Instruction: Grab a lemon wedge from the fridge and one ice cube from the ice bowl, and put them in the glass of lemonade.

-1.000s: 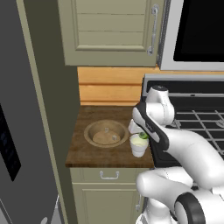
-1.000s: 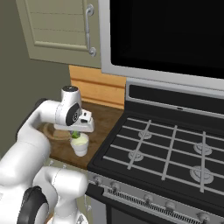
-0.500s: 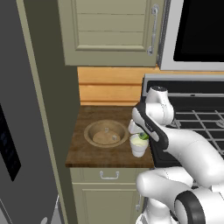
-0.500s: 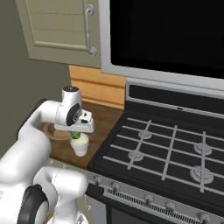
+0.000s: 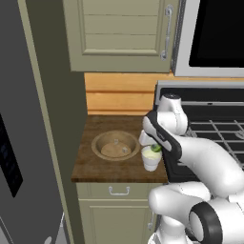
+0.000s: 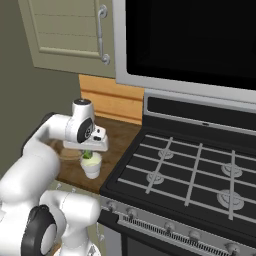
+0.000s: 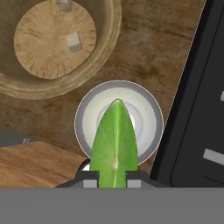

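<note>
Fridge (image 5: 21, 143) at far left, door open. Ice bowl (image 5: 116, 144) on the wood counter (image 5: 90, 164) next to it, glass of lemonade (image 5: 151, 157) just right of the bowl by the stove (image 6: 200, 170) edge. Hand view: bowl (image 7: 109, 48) upper left w/ small ice cubes (image 7: 73, 41) on its floor, glass (image 7: 85, 109) rim directly below the cam. Gripper (image 7: 112, 177) pinched tight on a green lemon wedge (image 7: 113, 144), pointed tip over the glass mouth; wedge (image 5: 156, 148) sits right at the rim in left base view, (image 6: 88, 155) same in right base. Vs 1 s ago: arm pose basically unchanged, wedge seems a hair lower over the glass, fingers a touch tighter. Bowl, glass, base haven't moved.
</note>
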